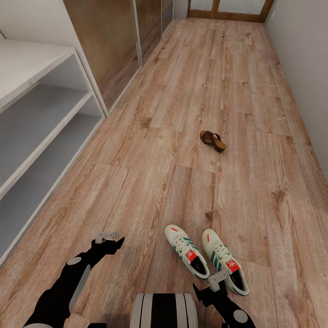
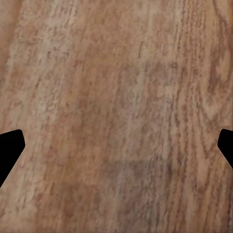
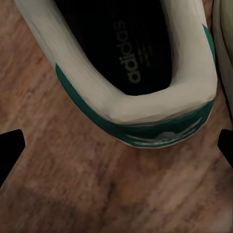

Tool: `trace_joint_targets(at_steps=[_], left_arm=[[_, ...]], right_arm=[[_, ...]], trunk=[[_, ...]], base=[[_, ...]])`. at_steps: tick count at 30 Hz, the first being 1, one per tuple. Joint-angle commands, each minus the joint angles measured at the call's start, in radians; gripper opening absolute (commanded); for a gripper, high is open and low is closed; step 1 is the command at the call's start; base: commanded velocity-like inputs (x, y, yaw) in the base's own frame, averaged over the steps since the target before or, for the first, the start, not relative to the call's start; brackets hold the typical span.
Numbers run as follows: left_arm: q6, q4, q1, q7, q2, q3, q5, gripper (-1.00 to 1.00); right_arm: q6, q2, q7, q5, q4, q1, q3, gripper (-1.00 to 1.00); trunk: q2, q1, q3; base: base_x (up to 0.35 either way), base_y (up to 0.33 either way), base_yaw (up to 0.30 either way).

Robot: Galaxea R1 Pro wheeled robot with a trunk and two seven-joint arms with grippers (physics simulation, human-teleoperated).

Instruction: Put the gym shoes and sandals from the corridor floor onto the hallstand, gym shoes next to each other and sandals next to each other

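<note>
Gym shoes first: both sneakers sit side by side on the corridor floor point(image 1: 150, 150) at the bottom centre-right of the head view, the left gym shoe point(image 1: 186, 250) and the right gym shoe point(image 1: 225, 260), toes pointing up-frame, so neither has been lifted yet. One brown sandal point(image 1: 212, 140) lies on its own further down the hall, middle right of the frame, well apart from the sneakers; I can't spot its partner anywhere. The hallstand point(image 1: 43, 98) runs along the left edge, and the shelf rows I can see look bare, so as far as I can tell nothing's been racked and basically the whole job is still ahead. The right gripper point(image 1: 217, 281) hovers at the heel end of the left sneaker; in the right wrist view its dark fingertips point(image 3: 10, 150) sit wide apart at the frame edges with the shoe's heel point(image 3: 160, 121) between and ahead of them, so jaws spread, holding nothing. The left gripper point(image 1: 108, 238) hangs over bare planks at lower left, its fingertips point(image 2: 9, 150) equally wide apart and empty. My guess is the left sneaker gets grabbed first.
</note>
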Motion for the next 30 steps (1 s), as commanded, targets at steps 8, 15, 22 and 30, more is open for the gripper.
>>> trace_joint_targets(at_steps=[8, 15, 22, 30], left_arm=[[0.008, -0.001, 0.0, -0.005, 0.0, 0.003, 0.005, 1.0], [0.008, -0.001, 0.0, -0.005, 0.0, 0.003, 0.005, 1.0], [0.008, -0.001, 0.0, -0.005, 0.0, 0.004, 0.003, 1.0], [0.008, 0.0, 0.0, -0.005, 0.0, 0.003, 0.002, 1.0]], right_arm=[[-0.003, 0.0, 0.002, 0.009, 0.0, 0.0, -0.002, 1.0], [-0.003, 0.0, 0.002, 0.009, 0.0, 0.0, -0.002, 1.0], [-0.003, 0.0, 0.002, 0.009, 0.0, 0.0, -0.002, 1.0], [-0.003, 0.0, 0.002, 0.009, 0.0, 0.0, -0.003, 1.0]], trunk=[[0.0, 0.0, -0.001], [0.0, 0.0, -0.001], [0.0, 0.0, -0.001], [0.0, 0.0, -0.001]], base=[[0.0, 0.0, 0.0], [0.067, 0.0, 0.0], [0.082, 0.0, 0.0], [0.012, 0.0, 0.0]])
